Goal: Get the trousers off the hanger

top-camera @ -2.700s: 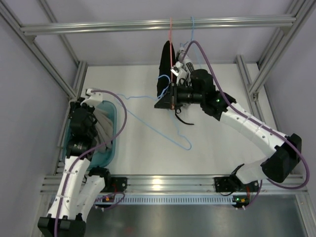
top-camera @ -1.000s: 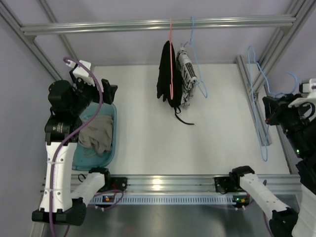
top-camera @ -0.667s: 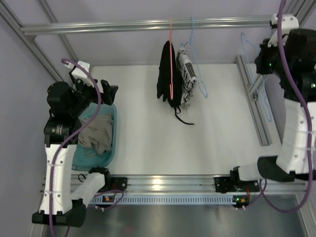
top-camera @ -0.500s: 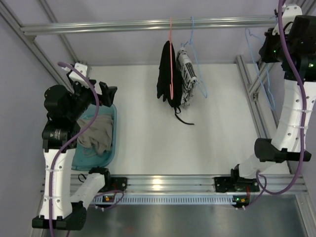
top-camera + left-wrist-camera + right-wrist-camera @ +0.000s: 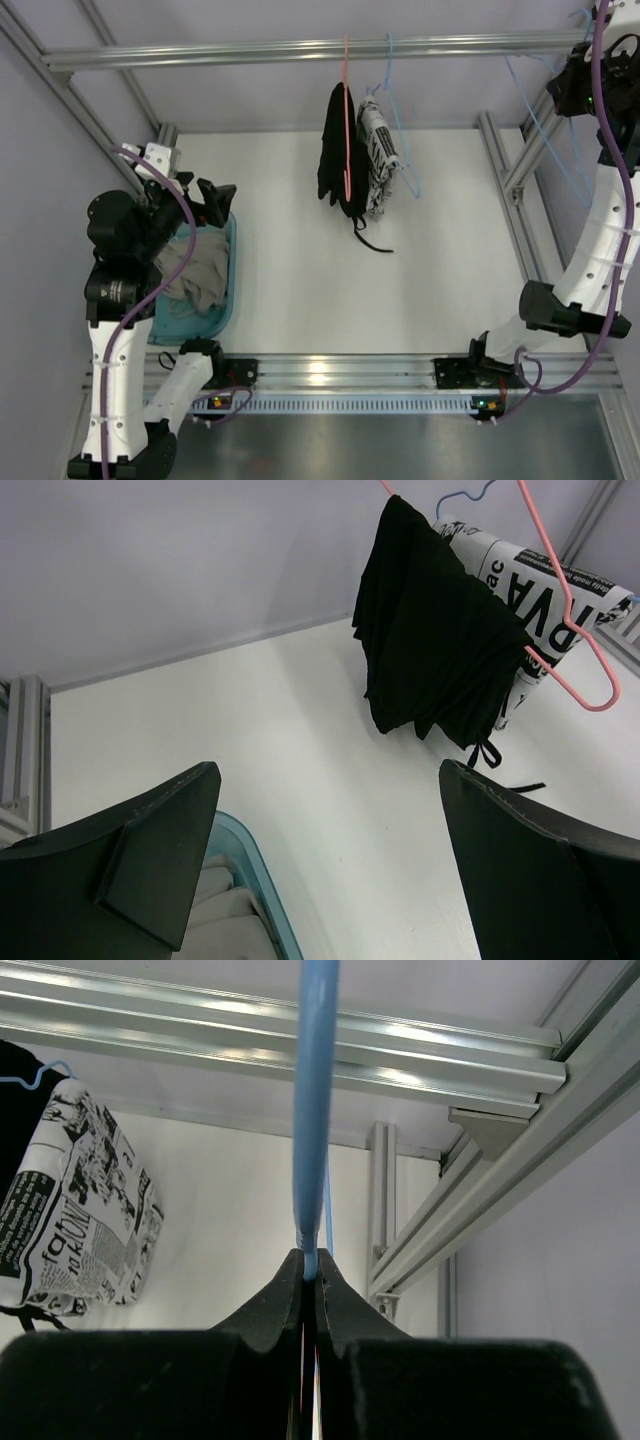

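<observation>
The trousers point(image 5: 195, 272) in the bin point(image 5: 228, 300), the hanger point(image 5: 316, 1110) aloft.
At near left the trousers lay (a soft grey heap) in the teal bin, well apart from the hanger. The left gripper point(image 5: 328, 770) hung above its far rim, fingers spread wide. At far right, up by the frame point(image 5: 400, 1060), the right gripper point(image 5: 310, 1265) pinched the hanger's blue wire.

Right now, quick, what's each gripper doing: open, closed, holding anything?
Left gripper: open, holding nothing.
Right gripper: closed on the light blue hanger.
</observation>
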Tool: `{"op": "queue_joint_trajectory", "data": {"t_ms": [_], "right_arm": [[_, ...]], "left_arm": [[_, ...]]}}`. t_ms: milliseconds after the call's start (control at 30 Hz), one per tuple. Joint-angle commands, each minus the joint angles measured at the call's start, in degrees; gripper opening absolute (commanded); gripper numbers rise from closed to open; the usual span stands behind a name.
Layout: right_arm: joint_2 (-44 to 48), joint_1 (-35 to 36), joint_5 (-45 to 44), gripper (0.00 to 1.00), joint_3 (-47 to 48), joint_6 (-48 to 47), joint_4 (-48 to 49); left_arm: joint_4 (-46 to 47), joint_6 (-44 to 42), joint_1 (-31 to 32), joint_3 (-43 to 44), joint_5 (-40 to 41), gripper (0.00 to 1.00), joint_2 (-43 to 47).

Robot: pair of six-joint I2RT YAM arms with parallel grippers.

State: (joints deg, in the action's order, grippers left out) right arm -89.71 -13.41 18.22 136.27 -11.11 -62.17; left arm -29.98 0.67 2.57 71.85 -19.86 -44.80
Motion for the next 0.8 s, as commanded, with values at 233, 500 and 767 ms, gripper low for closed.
{"op": "queue_joint_trajectory", "data": {"t_ms": [233, 500, 767], "right_arm": [[-6.87, -1.88, 3.58, 0.00, 3.13, -0.23, 7.41], [-12.23, -2.32, 3.49, 0.00, 5.94, 4.17, 10.93], [-16.02, -2.32, 2.44, 0.00, 6.29, 4.08, 11.72]], "left_arm": [[3.35, 5.92, -0.28, -6.01, 1.22, 0.96, 3.83], [3.17, 6.37, -0.28, -8.31, 2.45, 0.96, 6.12], [3.17, 5.84, -0.28, -9.01, 2.98, 0.97, 6.91]]}}
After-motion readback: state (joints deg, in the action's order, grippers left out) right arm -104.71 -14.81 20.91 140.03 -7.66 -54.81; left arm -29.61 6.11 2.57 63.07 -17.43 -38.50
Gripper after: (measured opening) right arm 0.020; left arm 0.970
